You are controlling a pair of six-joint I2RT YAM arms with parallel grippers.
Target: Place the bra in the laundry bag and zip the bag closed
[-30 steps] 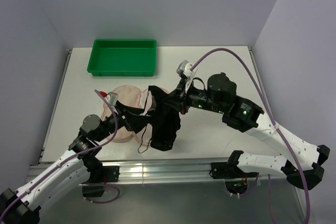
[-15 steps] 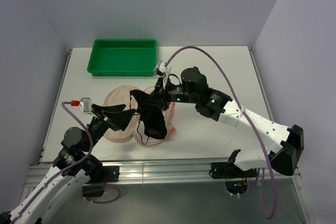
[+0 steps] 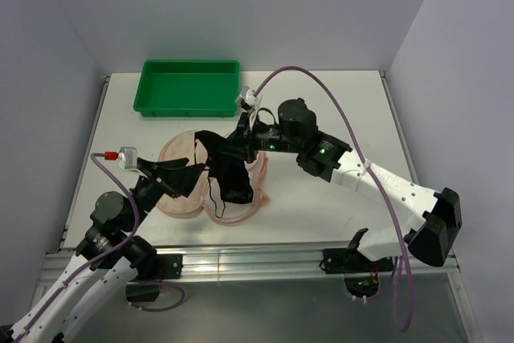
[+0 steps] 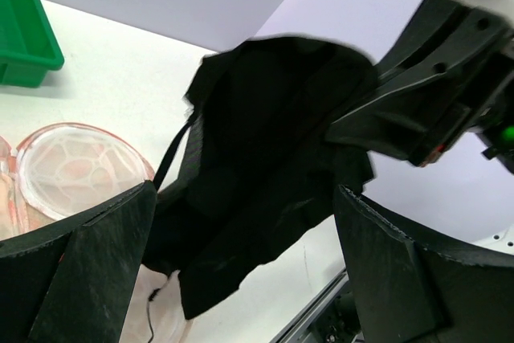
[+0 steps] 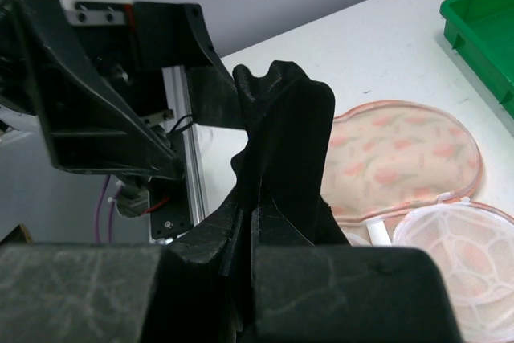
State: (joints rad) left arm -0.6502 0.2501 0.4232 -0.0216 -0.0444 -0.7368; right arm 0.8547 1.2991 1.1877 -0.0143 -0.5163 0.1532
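Table (image 3: 321, 102), white and rectangular, carries all items. A green rectangular plastic tray (image 3: 189, 90) sits at 11 o'clock on it, well apart from the rest.

The peanut-shaped pale pink fabric laundry bag (image 3: 178, 150) lies unzipped and spread open just off the table centre toward 7 o'clock. In the right wrist view one lobe (image 5: 393, 150) shows the pinkish-orange print and the neighbouring lobe shows a white netted lining.

The small soft black fabric bra (image 3: 229, 174) hangs above the bag, over the part toward 4 o'clock, not yet enclosed. A thin black strap loops down at its 7 o'clock side. Whether the lower hem touches the bag cannot be determined.

The right gripper (image 3: 233, 150) reaches in from 3 o'clock, with its fingers pressed together on the bra's upper edge (image 5: 285, 142).

The left gripper (image 3: 178, 176) is positioned over the bag at 9 o'clock of the bra, jaws spread fully and holding nothing. In the left wrist view the bra (image 4: 273, 142) hangs just beyond its fingers (image 4: 401, 279).
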